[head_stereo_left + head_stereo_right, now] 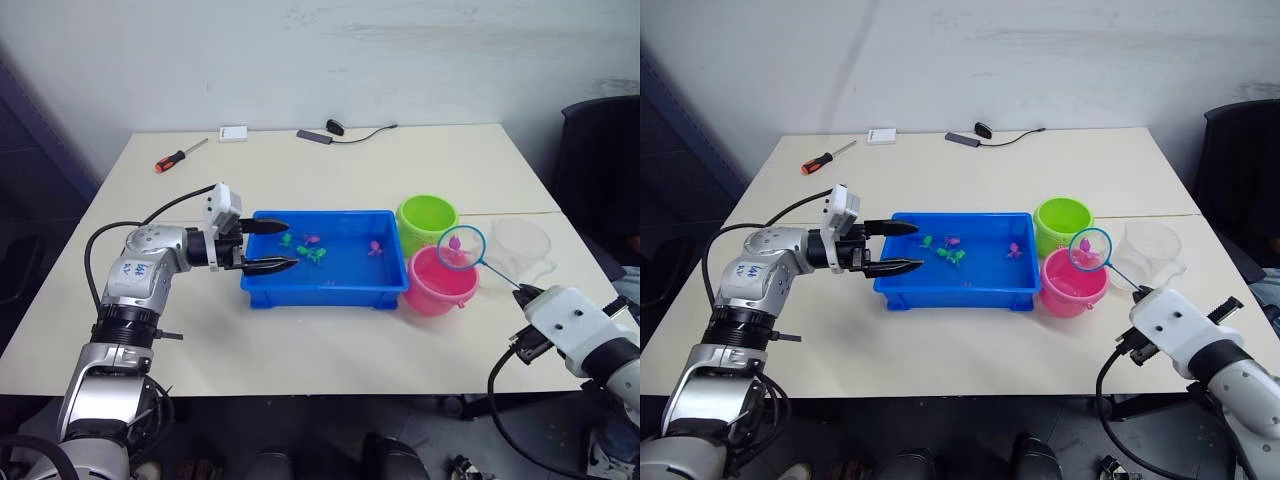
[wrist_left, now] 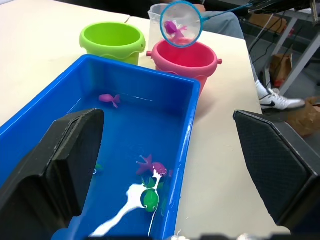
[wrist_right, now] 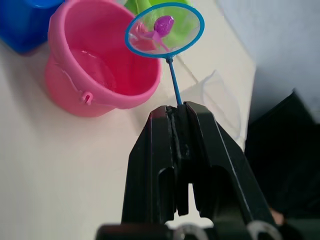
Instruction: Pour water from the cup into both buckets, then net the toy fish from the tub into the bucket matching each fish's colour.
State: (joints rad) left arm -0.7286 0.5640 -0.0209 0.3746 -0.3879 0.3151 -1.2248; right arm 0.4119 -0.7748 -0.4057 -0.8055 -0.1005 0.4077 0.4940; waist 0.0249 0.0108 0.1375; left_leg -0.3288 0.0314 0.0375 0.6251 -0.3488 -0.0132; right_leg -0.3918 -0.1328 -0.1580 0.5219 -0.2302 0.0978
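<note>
The blue tub (image 1: pixel 325 285) sits mid-table and holds water and toy fish, among them a green fish (image 1: pixel 316 254) and a pink fish (image 1: pixel 375 248). My left gripper (image 1: pixel 268 246) is open, its fingers straddling the tub's left end. To the right of the tub stand the green bucket (image 1: pixel 427 222) and, nearer, the pink bucket (image 1: pixel 438 285). The clear cup (image 1: pixel 522 250) stands upright right of them. My right gripper (image 3: pixel 178 107) is shut on the net's thin handle. The net (image 1: pixel 461 247) hovers over the pink bucket's rim with a pink fish (image 3: pixel 162 25) in it.
An orange-handled screwdriver (image 1: pixel 178 156), a small white box (image 1: pixel 233 133) and a black cable with a plug (image 1: pixel 335 128) lie near the table's far edge. A black chair (image 1: pixel 600 170) stands beyond the right edge.
</note>
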